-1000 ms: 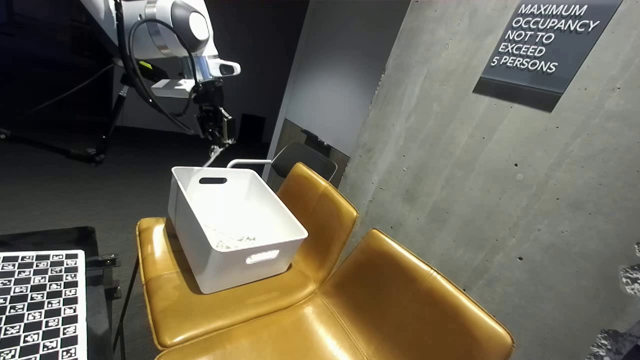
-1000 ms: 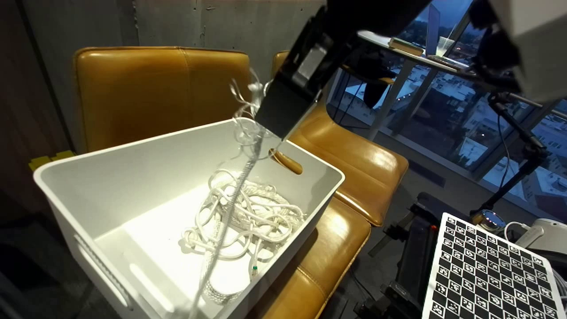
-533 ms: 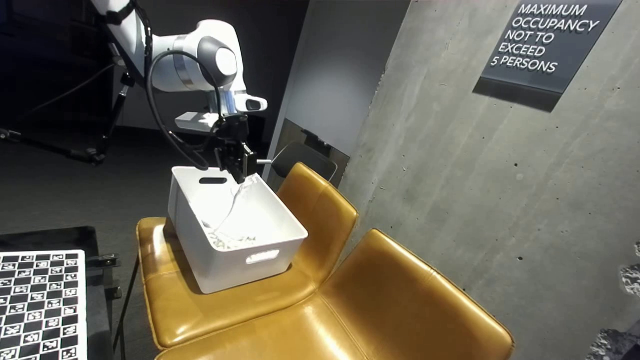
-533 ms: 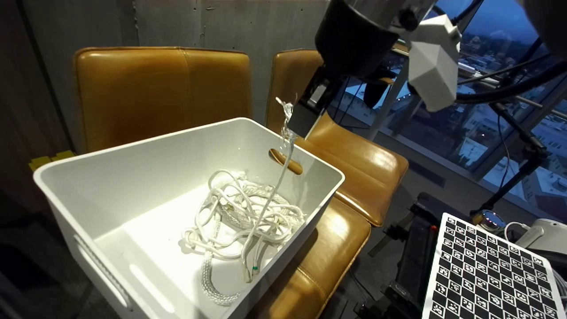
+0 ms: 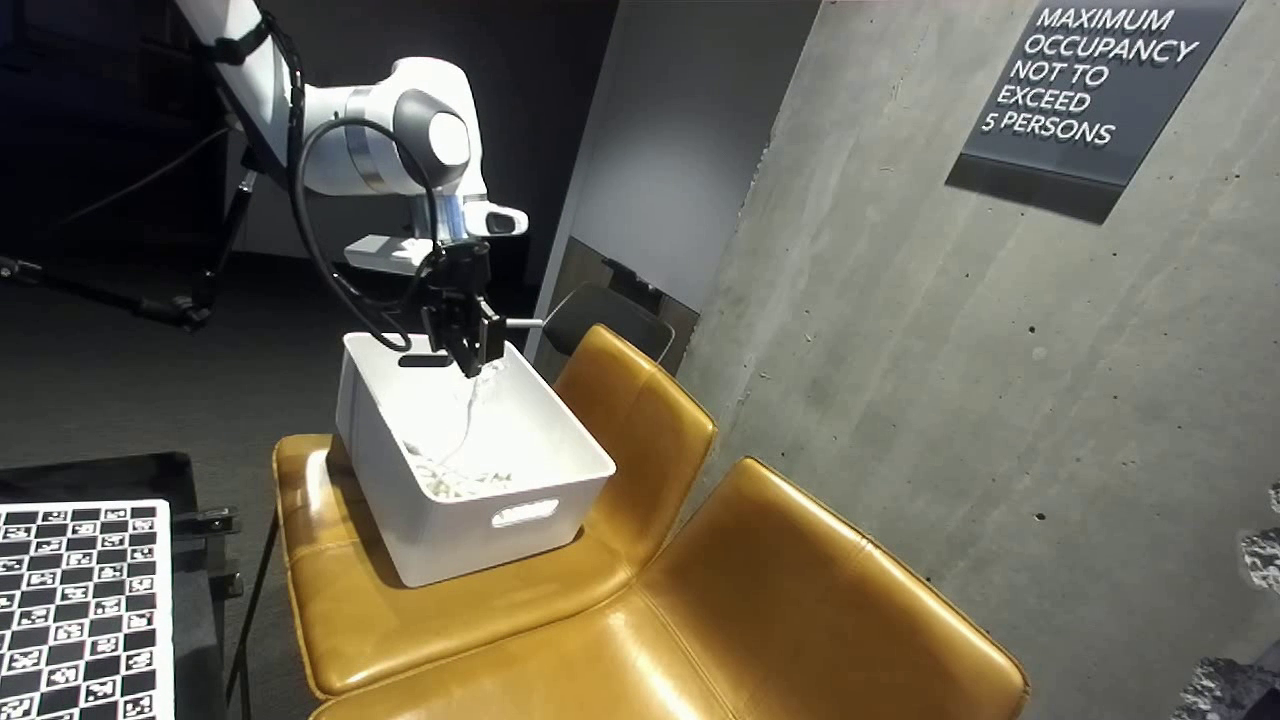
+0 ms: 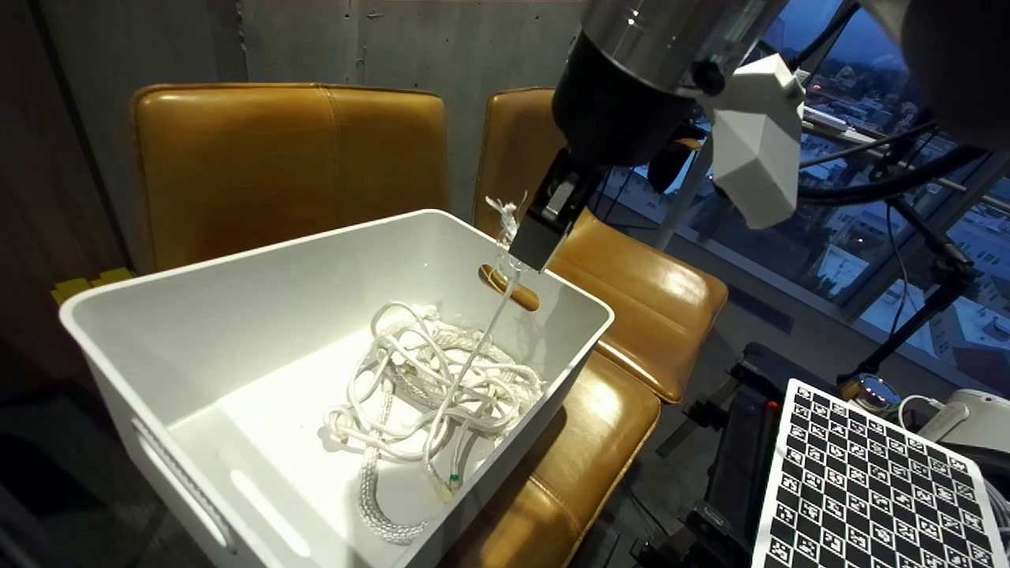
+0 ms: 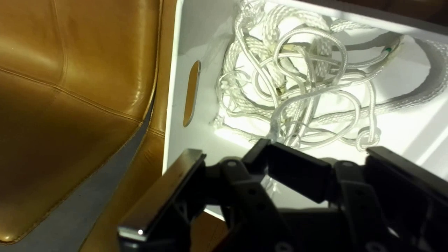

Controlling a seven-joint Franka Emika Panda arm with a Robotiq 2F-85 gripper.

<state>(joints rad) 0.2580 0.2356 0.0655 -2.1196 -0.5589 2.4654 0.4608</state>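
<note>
White rope (image 7: pixel 301 96) is gripped at its frayed end between the closed jaws of the gripper (image 7: pixel 266 154), its strand draped down onto tangled cords (image 6: pixel 414 385) inside the white bin (image 6: pixel 260 276). The arm (image 5: pixel 330 170) is extended above, wrist bent, with the gripper pointed downward.

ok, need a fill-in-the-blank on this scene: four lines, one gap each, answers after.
1. The claw is _____ (open or closed) on a white rope.
2. From there the white rope runs down _____ (into or outside) the white bin.
3. One small band inside the white bin is coloured _____.
4. The wall sign says occupancy is not to exceed _____ persons.

Missing words: closed; into; green; 5
</note>
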